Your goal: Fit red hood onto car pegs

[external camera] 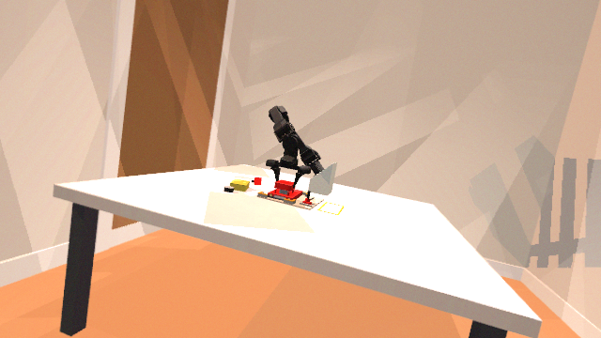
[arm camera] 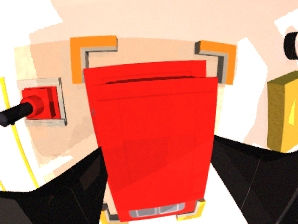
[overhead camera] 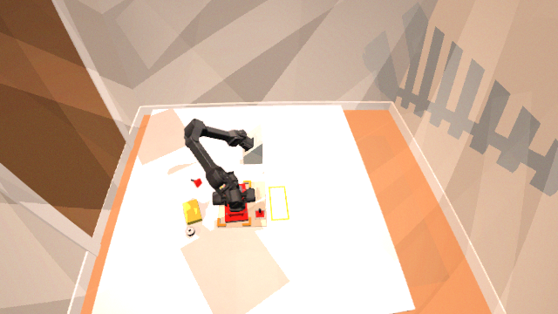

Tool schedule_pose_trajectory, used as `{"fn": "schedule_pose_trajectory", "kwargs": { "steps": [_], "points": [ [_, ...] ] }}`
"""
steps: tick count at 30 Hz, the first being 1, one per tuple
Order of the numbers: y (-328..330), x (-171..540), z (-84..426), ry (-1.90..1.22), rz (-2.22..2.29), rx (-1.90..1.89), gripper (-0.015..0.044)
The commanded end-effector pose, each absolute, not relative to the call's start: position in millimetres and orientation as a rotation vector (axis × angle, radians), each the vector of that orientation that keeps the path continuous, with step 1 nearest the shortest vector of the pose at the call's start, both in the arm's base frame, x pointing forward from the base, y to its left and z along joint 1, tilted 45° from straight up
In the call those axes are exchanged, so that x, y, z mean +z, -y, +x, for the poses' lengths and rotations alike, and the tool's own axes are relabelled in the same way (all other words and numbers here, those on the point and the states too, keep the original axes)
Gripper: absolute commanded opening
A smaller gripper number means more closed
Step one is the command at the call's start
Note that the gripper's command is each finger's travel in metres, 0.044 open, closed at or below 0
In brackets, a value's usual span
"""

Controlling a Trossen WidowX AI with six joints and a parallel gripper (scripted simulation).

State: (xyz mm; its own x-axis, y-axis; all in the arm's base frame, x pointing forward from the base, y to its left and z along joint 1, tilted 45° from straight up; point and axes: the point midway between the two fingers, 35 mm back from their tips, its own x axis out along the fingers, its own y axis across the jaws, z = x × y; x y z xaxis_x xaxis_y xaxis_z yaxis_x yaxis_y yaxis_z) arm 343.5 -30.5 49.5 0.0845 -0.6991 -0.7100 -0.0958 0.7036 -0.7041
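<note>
My gripper [external camera: 285,185] [arm camera: 156,144] is shut on the red hood [external camera: 284,185] [arm camera: 155,125], one finger at each long side, with the flat roof facing up. The hood is over the red chassis [overhead camera: 236,216] [arm camera: 145,69], roughly lined up with it, and seems to be low over or at its deck. In the wrist view, the far end of the chassis shows past the hood's edge, and a grey part shows at its near end. The pegs, the corner holes and most of the engine block are hidden, so I cannot tell whether any peg is in a hole.
Orange corner brackets [overhead camera: 221,222] [arm camera: 227,62] surround the chassis. A red piece with a black pin [overhead camera: 260,214] [arm camera: 42,102] is beside it. A yellow block [overhead camera: 192,212] [external camera: 239,184], a small wheel [overhead camera: 190,231] and another red piece [overhead camera: 197,182] lie opposite. A grey panel [external camera: 324,183] stands behind.
</note>
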Motion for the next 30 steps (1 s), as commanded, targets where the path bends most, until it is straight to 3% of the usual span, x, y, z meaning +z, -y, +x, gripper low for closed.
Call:
{"fn": "schedule_pose_trajectory", "kwargs": {
  "steps": [1,30],
  "points": [
    [31.7,48.6,343.6,-1.438,-0.709,-0.509,0.0000],
    [36.6,43.6,344.5,-1.438,-0.709,-0.509,0.0000]
  ]
}}
